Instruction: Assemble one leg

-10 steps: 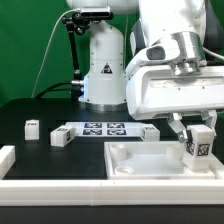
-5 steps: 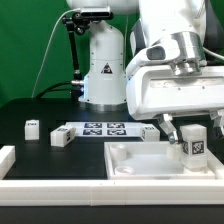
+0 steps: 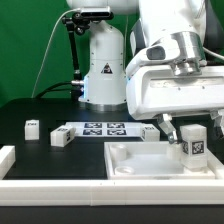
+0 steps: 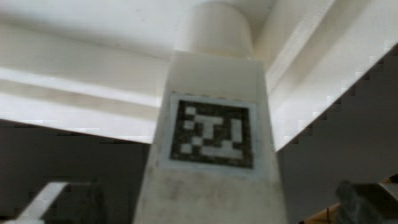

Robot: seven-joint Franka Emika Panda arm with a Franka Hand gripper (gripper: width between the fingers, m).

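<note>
**Leg's standing in the tray corner, but it could tip easily**

Black tabletop (image 3: 30,105), lab-ish backdrop with a white cable and a white robot base (image 3: 103,65) in the upper middle of the frame. Along the bottom edge runs a white rail (image 3: 60,183), and the flat marker board (image 3: 103,129) sits mid-frame with a couple of small white blocks (image 3: 59,137) left of it.

What worries me: the leg (image 3: 196,143) stands upright in the right-hand corner of the big white tray (image 3: 130,160), lower right of the frame, and I can't tell if it's actually screwed in or just resting there. The gripper (image 3: 190,130) is around it with the jaws spread wide, fingers flanking the post and apparently not squeezing it. If the arm lifts off at an angle, a finger could clip the post and knock it over, or nudge the whole tray.

The leg itself: small white squarish post with a rounded end and a black-and-white square tag on one face. In the wrist view it (image 4: 217,140) fills the middle of the picture, tag clear.
</note>
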